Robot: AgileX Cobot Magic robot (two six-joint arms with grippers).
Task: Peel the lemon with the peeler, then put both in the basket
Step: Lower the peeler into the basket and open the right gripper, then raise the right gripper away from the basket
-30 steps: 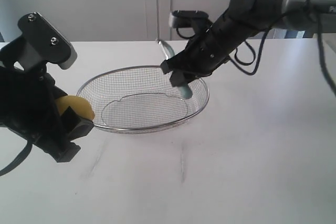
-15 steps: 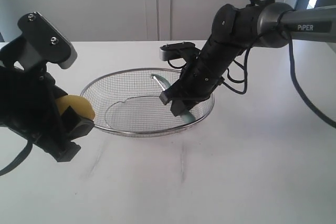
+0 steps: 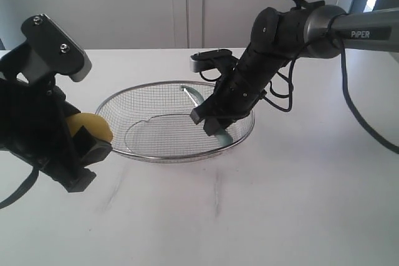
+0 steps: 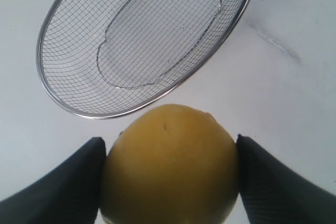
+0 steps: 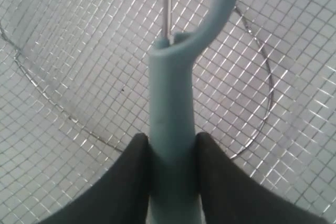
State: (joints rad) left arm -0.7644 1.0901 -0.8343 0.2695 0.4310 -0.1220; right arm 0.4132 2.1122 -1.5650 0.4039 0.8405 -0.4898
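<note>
**A:** Why does the right claw (image 3: pixel 212 126) hang so low in the basket (image 3: pixel 177 158)?

**B:** It pinches the peeler (image 5: pixel 170 103) by its handle, and the blade end points away from the claw over the mesh. I'd guess it is held low so the peeler can be released without bouncing.

**A:** Is the peeler touching the mesh?

**B:** I can't tell. The handle's end below the claw looks close to the basket wall.

**A:** And the lemon (image 4: pixel 168 166)?

**B:** The left claw (image 3: pixel 87 138) clamps it, with its fingers (image 4: pixel 68 182) set wide on either side. It sits above the tabletop (image 3: pixel 280 204), outside the basket, and the rim lies just beyond the claw's tips. It is probably parked there so the two arms don't crowd each other.

**A:** Is it peeled?

**B:** The skin facing that claw looks smooth and yellow. Beyond that, I can't say.
</note>
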